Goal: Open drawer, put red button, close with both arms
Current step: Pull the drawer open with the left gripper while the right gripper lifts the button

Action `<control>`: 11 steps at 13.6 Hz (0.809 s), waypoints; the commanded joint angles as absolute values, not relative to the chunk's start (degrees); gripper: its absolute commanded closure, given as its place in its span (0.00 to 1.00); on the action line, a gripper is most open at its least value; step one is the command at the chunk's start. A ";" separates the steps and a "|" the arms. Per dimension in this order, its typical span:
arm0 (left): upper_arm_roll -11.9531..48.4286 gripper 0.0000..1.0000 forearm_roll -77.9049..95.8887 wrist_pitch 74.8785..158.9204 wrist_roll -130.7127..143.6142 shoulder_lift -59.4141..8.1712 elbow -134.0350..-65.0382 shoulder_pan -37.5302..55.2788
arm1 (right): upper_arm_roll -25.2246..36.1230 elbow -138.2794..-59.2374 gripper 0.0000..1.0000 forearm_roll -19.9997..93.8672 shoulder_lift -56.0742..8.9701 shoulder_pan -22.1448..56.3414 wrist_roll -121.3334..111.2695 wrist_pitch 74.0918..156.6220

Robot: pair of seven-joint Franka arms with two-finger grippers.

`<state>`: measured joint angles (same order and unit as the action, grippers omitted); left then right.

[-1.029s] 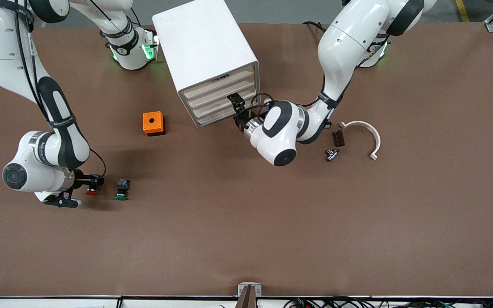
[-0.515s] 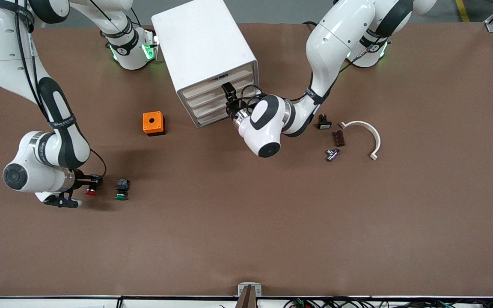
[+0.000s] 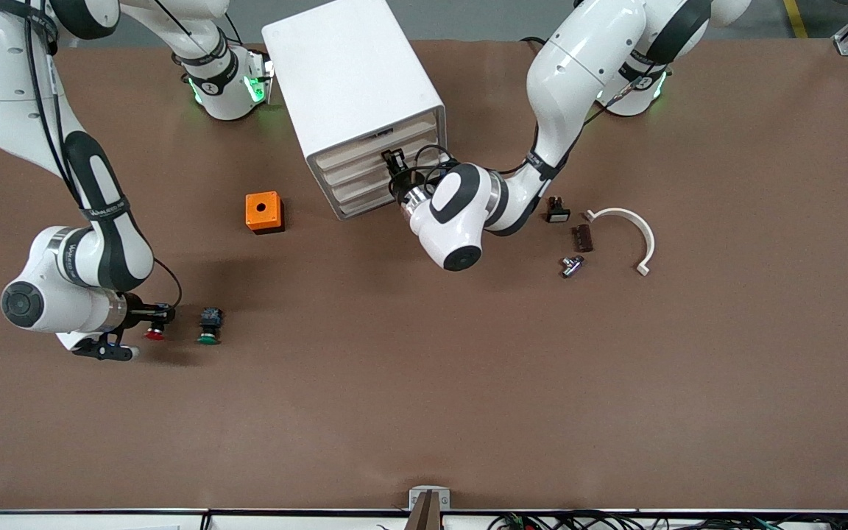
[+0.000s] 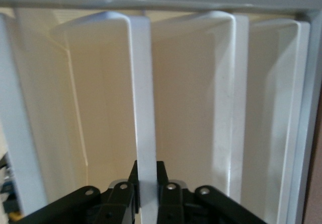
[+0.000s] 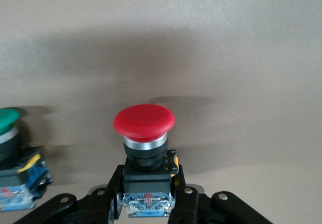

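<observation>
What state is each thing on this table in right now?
Drawer: closed, front edge pinched by left gripper.
Red button: gripped by right gripper, just above the table.
Green button: resting free beside the red one.
Orange box: sitting untouched.
Other three drawers: closed.

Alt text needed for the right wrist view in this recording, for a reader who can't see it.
The right gripper is shut on the black-and-blue body of the red button, whose round red cap points away from the camera over the brown table. A green button shows partly at the picture's edge, beside it.
</observation>
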<state>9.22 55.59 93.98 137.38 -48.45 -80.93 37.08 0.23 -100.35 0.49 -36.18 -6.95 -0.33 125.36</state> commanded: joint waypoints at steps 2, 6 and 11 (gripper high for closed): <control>8.70 1.00 54.58 92.65 137.46 -48.08 -80.25 33.41 | -0.35 -98.97 0.72 -0.26 -32.53 -7.03 0.09 120.25; 8.61 1.00 52.30 91.85 136.41 -48.60 -79.98 28.75 | -0.62 -97.30 0.73 0.09 -27.79 -5.02 4.10 112.17; 8.53 1.00 52.47 92.64 133.42 -48.87 -78.93 24.70 | -0.62 -97.29 0.71 -0.18 -20.49 2.36 18.96 101.36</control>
